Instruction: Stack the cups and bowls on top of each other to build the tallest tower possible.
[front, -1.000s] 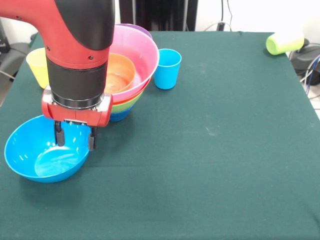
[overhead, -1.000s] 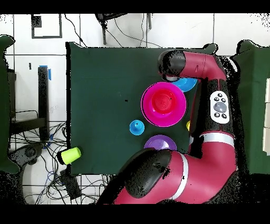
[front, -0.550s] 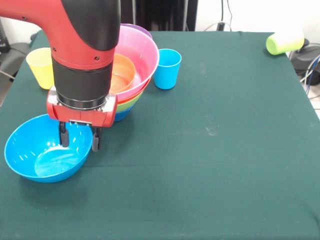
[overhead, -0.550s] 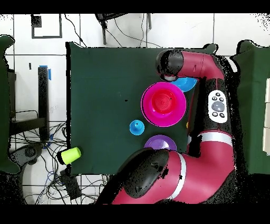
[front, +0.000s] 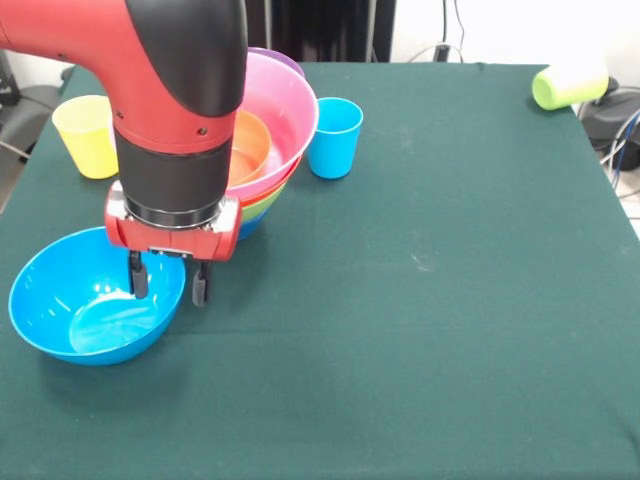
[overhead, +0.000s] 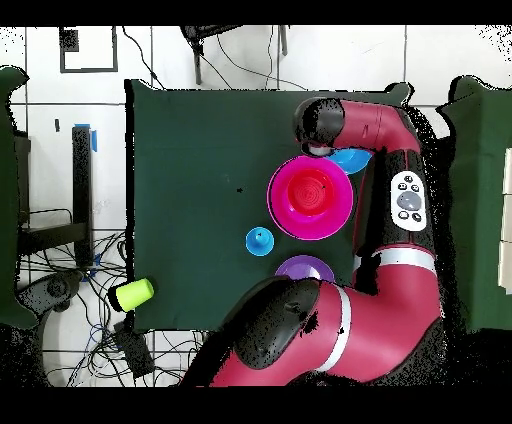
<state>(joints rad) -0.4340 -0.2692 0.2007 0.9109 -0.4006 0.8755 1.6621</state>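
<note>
Green cloth covers the table (front: 450, 300). Since a second ago, the gripper (front: 168, 285) has shifted right along the blue bowl (front: 80, 315); its fingers stand apart, straddling the rim. Tower (front: 270, 130) remains just behind, cups unmoved.

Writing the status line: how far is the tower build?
Done: a nested tower stands, pink bowl on top with the small orange bowl inside. In hand: the gripper is open, its fingers straddling the rim of the loose light blue bowl, nothing lifted. Left: that bowl, the purple bowl, and the yellow cup, blue cup and green cup.
</note>
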